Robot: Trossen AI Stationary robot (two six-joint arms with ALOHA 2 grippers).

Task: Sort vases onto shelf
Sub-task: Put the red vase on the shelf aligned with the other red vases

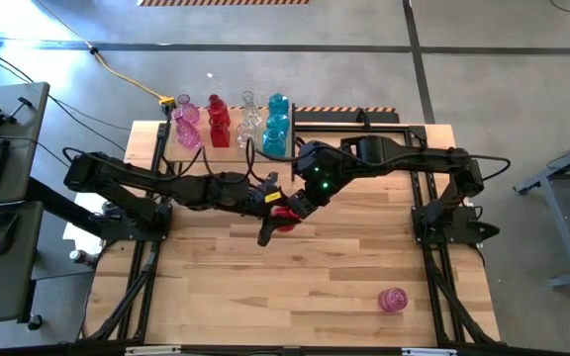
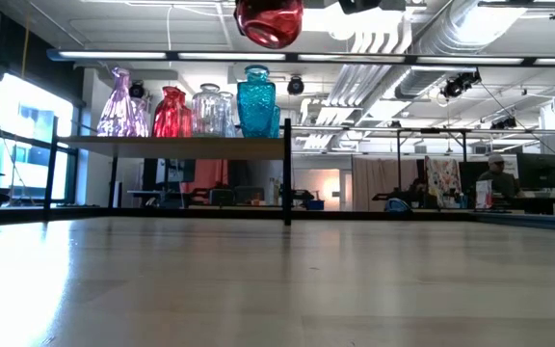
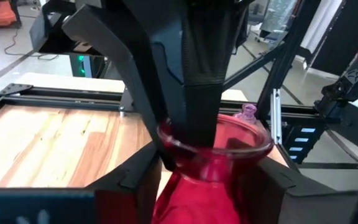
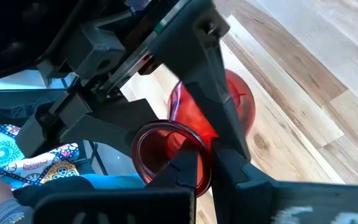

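Step in hand: a handover of one red vase (image 1: 285, 215) in mid-air, held well above the table (image 1: 295, 297), in front of the shelf (image 1: 228, 148).

Left gripper (image 1: 268, 198): fingers stand either side of the vase's neck, part-way closed; whether they have gripped cannot be told.

Right gripper (image 4: 205, 163): pinched shut on the vase's rim, one finger inside the mouth, one outside.

Shelf: pink, red, clear and teal vases (image 1: 277, 124) stand in colour rows running from its far edge towards the front. One pink vase (image 1: 392, 300) lies on the table, well away from the shelf, at the near right.

Next move, as judged: the left gripper needs a firm hold on the neck before the right one lets go. Then carry to the shelf's red row.
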